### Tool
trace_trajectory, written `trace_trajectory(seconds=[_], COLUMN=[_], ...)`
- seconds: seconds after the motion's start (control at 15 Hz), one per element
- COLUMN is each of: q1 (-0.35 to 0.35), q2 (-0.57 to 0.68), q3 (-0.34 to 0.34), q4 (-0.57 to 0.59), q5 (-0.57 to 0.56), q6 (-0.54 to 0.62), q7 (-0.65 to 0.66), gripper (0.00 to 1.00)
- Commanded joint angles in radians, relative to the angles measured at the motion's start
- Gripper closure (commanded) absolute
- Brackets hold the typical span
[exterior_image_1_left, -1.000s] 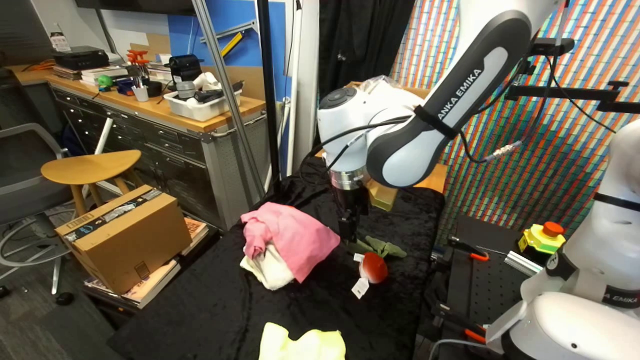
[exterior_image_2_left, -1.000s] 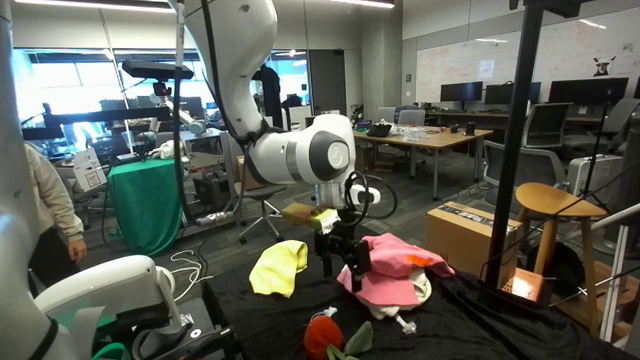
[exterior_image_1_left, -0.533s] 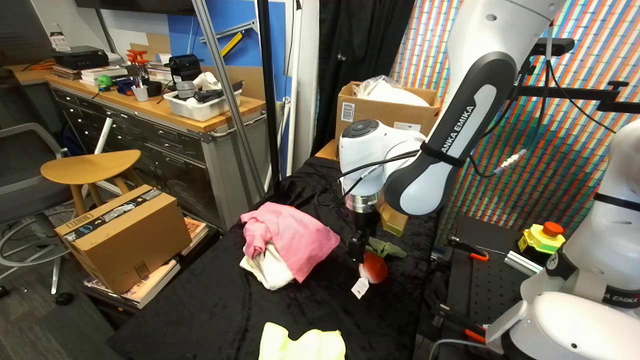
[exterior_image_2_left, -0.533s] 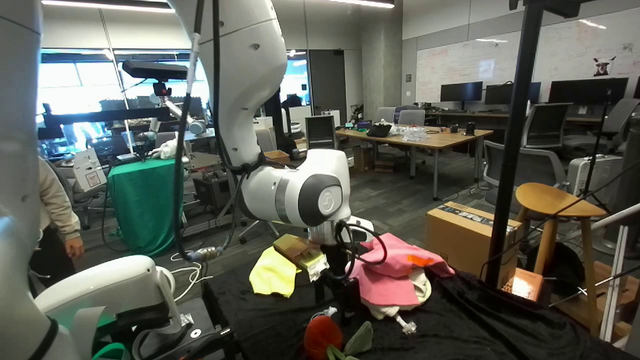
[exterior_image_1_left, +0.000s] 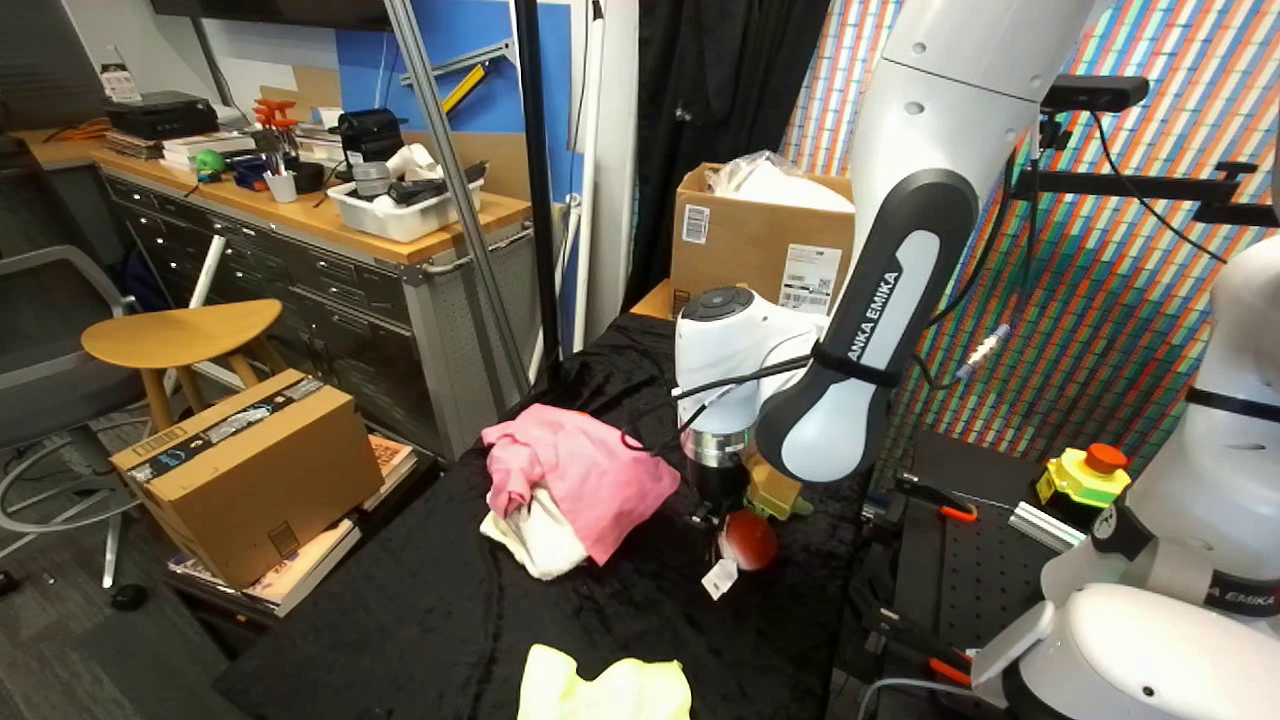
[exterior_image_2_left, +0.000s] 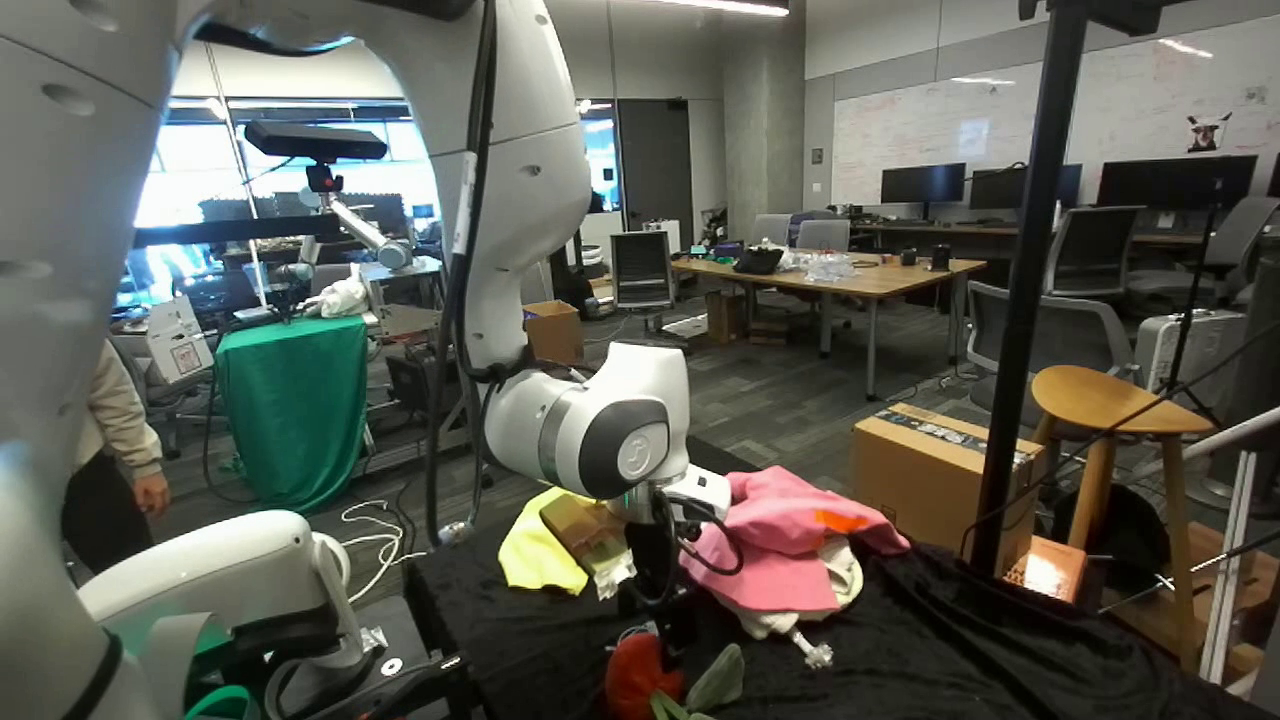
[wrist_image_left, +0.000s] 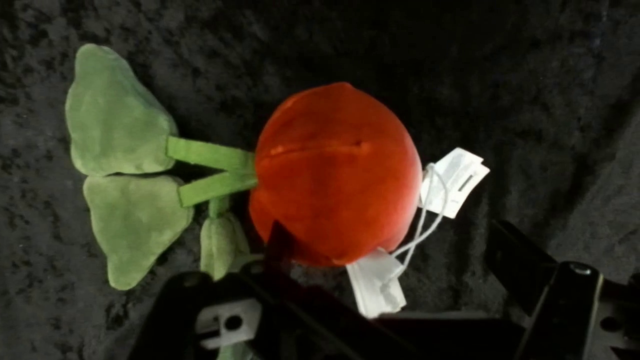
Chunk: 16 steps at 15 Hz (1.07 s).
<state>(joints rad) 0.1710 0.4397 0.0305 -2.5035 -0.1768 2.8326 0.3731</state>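
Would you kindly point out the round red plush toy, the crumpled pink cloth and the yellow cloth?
Round red plush toy (wrist_image_left: 337, 175): wrist view, its body's middle.
Crumpled pink cloth (exterior_image_1_left: 600, 473): an exterior view, its broad middle.
Yellow cloth (exterior_image_2_left: 537, 553): an exterior view, its uncovered part.

Red plush toy with green leaves is seen on black cloth. White tags are linked by string. Gripper is seen spread; toy's edge is overlapped by one finger, contact undetermined.
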Motion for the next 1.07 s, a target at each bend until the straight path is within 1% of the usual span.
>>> trace_trajectory(seconds=[0.0,0.07,0.33,0.4,0.6,0.87,0.93,1.0], q1=[0.042,0.033,0.063,0.079,0.106,0.151,0.157,0.165], q2=[0.025,0.019,-0.001,-0.009,-0.035,-0.067,-0.074,-0.082], q3=[-0.052,-0.049,-0.104,-0.125,-0.158,-0.188,-0.191,-0.195], q4=[-0.001,-0.009,-0.035,-0.039,-0.056,-0.084,-0.090,-0.098], q5=[0.030,0.040,0.014,0.003,-0.014,-0.046,-0.050,-0.059], q6=[0.036,0.031,0.026,0.018,-0.013,-0.020,-0.023,-0.026], q7=[-0.021,-0.033,-0.018,-0.007,-0.010,0.006,0.005,0.007], gripper=[0.00,0.00,0.00,0.00,0.00,0.00,0.09,0.26])
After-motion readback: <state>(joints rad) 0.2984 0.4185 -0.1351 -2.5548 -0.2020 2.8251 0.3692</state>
